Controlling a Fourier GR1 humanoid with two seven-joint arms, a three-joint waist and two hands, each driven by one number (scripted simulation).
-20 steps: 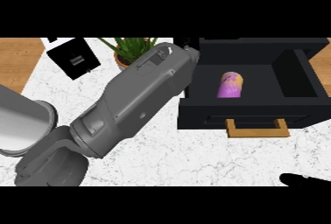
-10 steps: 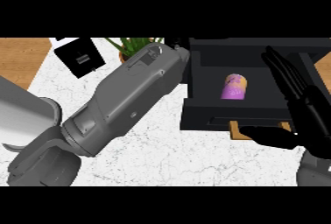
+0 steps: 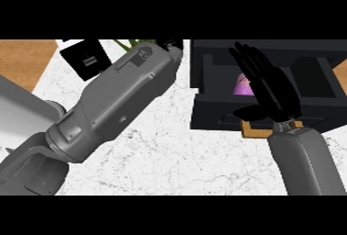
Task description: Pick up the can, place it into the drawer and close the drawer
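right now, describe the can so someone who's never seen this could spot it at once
Find the open black drawer at the upper right of the white marble counter. Inside it, partly hidden behind the open right hand, lies the can. It is the only pink-purple thing there, amid black walls.

Desk (image 3: 183, 156) white marble-look, smooth, grey-veined, drawer (image 3: 210, 114) matt black, its handle (image 3: 254, 133) pale wood tone, right hand (image 3: 271, 92) matt black, left forearm (image 3: 115, 105) smooth grey, dull sheen, can (image 3: 243, 85) glossy pink-purple, panel (image 3: 24, 59) upper left, warm wood grain.
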